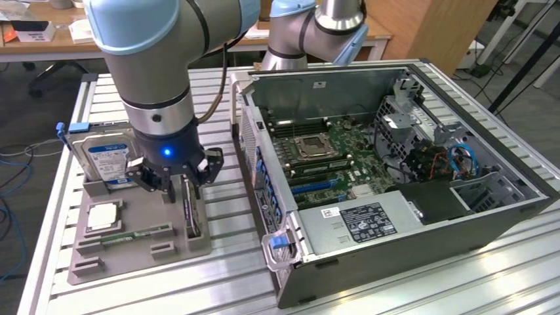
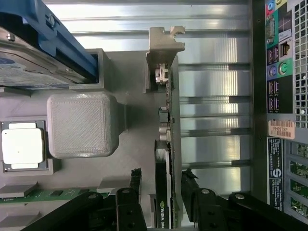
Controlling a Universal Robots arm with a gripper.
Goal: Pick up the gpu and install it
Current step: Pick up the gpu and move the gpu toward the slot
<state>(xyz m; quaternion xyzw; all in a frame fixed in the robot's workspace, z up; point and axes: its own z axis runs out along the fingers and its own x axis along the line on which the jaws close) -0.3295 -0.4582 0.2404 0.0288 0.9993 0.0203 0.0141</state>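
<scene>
Wrist view: the claw (image 2: pixel 162 172) stands apart, one finger on each side of the graphics card (image 2: pixel 168 139), which sits edge-on in a grey holder (image 2: pixel 132 86) on the desk (image 2: pixel 216 82). A good grip would likely be centred, closing squarely on both flat faces.

The hand (image 1: pixel 178 186) hides one end of the gpu (image 1: pixel 191 211); the arm (image 1: pixel 157 98) covers part of the hard drive (image 1: pixel 103 157).

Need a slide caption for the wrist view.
Open gripper straddling the gpu, standing edge-on in its gray holder beside the computer case.
</scene>
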